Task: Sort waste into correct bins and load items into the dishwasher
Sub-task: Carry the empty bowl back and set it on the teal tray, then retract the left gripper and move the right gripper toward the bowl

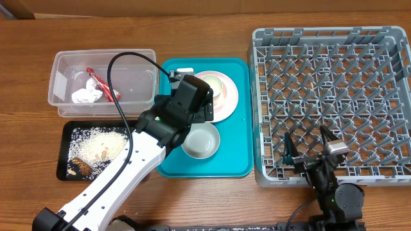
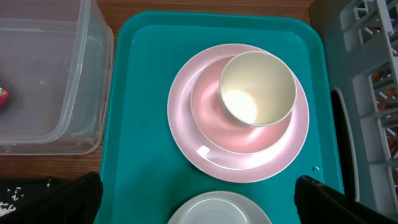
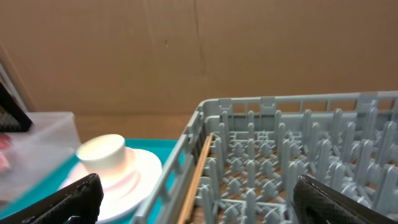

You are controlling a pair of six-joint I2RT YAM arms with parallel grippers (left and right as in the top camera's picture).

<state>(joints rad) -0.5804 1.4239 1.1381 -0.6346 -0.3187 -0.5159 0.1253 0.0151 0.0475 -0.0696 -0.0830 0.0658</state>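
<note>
Well, waste [image 1: 87,95] is binned in tub [image 1: 135,77] and black tray [image 1: 66,128]; plate [image 2: 205,143], cup [image 2: 257,87], bowl [image 1: 200,140] unracked; my left hand [image 2: 199,208], right hand [image 3: 199,199] both released.

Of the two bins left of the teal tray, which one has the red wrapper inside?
The clear plastic tub: the red wrapper lies in it beside the white tissue. The black tray holds only grains and brown crumbs.
</note>
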